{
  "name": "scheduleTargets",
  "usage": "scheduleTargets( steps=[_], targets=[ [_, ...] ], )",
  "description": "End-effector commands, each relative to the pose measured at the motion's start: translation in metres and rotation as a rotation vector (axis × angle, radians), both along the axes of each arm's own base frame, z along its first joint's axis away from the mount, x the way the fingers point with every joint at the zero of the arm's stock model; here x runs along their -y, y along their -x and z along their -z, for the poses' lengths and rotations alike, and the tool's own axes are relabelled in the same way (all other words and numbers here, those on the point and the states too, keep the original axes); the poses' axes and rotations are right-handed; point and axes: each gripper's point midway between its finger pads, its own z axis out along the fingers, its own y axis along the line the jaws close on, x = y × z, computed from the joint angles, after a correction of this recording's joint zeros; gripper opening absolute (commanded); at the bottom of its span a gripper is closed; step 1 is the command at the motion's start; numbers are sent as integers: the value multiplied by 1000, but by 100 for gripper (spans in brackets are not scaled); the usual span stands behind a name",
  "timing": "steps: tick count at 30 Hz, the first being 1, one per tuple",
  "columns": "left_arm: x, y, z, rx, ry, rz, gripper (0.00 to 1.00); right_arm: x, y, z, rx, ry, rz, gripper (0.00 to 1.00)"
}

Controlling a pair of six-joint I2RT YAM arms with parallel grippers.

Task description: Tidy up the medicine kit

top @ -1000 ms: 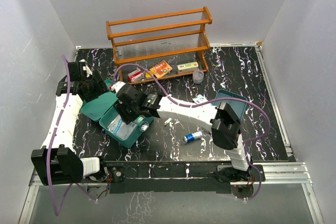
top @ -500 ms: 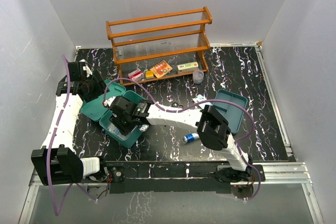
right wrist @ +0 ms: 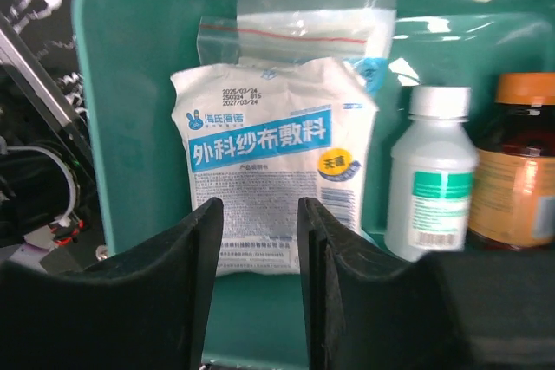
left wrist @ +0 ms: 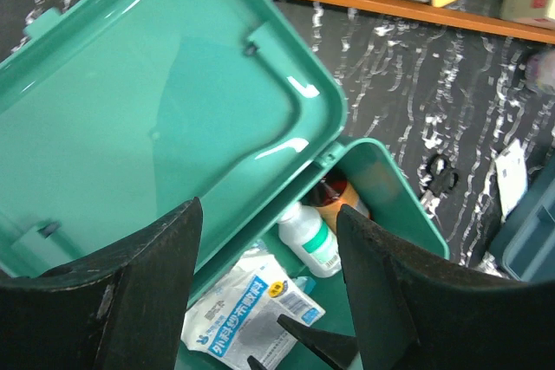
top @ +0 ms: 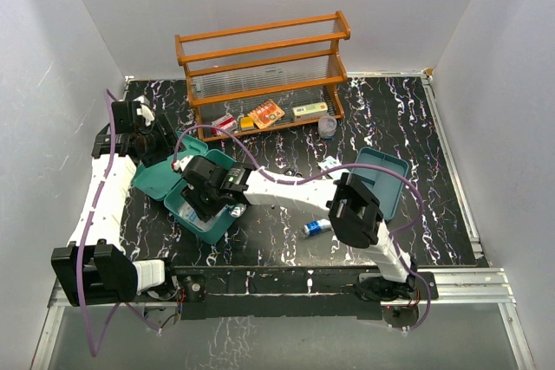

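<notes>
The medicine kit holds a packet, white bottle, amber bottle.

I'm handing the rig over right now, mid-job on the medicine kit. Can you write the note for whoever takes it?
Left gripper: jaws apart at the open lid of the teal-green plastic medicine kit, nothing visibly clamped.
Right gripper: open, over the white gauze packet inside the kit.
Packed: that packet, clear zip bag, white plastic bottle, orange-capped amber bottle.
Not yet packed: blue-and-white tube on the black marbled table; perhaps the small boxes on the orange-brown wooden rack.
</notes>
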Motion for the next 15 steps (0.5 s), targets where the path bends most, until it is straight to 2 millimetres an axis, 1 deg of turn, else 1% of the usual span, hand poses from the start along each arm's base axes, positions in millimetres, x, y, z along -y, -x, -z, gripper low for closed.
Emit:
scheduleTargets(
  steps=[1,4,5,6,8,10,11,13,15],
  targets=[
    [22,-15,-45,154,50,140,62,6,-34,-124,139,-258,145,39],
    [31,-19,-56,192,64,193,63,31,-51,-147,192,-304,262,43],
    [34,-20,-60,204,71,212,63,43,-59,-152,208,-315,317,46],
    [38,-22,-63,216,80,230,63,56,-65,-153,217,-319,374,48],
    [47,-23,-73,244,107,274,63,87,-79,-160,224,-347,490,51],
    [60,-24,-83,273,142,330,63,119,-92,-159,206,-369,612,53],
    [66,-24,-86,284,150,353,63,137,-98,-154,190,-372,683,54],
    [83,-22,-95,305,188,423,65,176,-108,-144,143,-387,843,57],
    [103,-17,-100,317,223,496,67,218,-113,-132,88,-396,1025,58]
  ],
)
